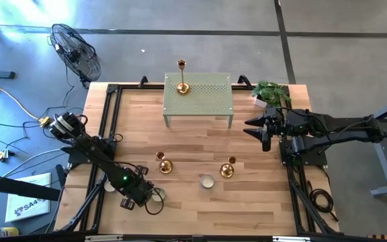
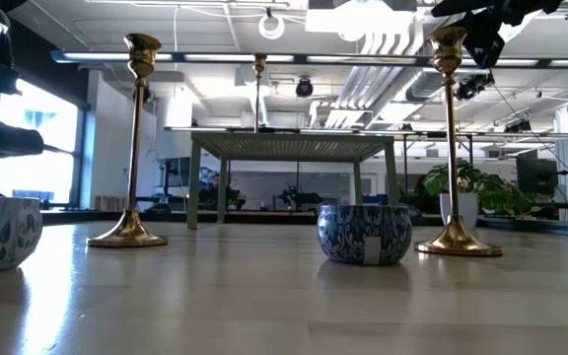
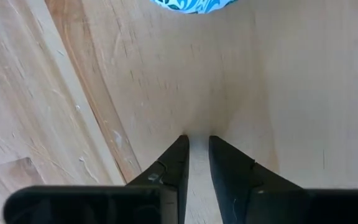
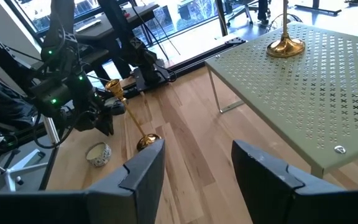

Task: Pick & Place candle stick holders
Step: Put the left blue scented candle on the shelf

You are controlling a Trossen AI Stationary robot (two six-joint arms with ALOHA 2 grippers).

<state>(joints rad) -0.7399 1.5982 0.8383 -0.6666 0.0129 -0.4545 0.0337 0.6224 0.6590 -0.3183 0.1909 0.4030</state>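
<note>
Three gold candle stick holders are seen. One stands on the perforated green stand at the far side of the wooden desk. The other two stand upright on the desk nearer the front: one left of centre and one right of centre, with a blue patterned bowl just beside the latter.

The left gripper is held low over the front left part of the desk, next to a second patterned bowl. Its jaws are seen in the left wrist view drawn nearly together, with only a narrow slit between them and nothing pinched; bare wood lies beneath them. The nearest holder stands apart from these jaws, farther in on the desk.

The right gripper is held at the desk's right side, near a potted plant. Its jaws are spread and empty, well apart from every holder.
</note>
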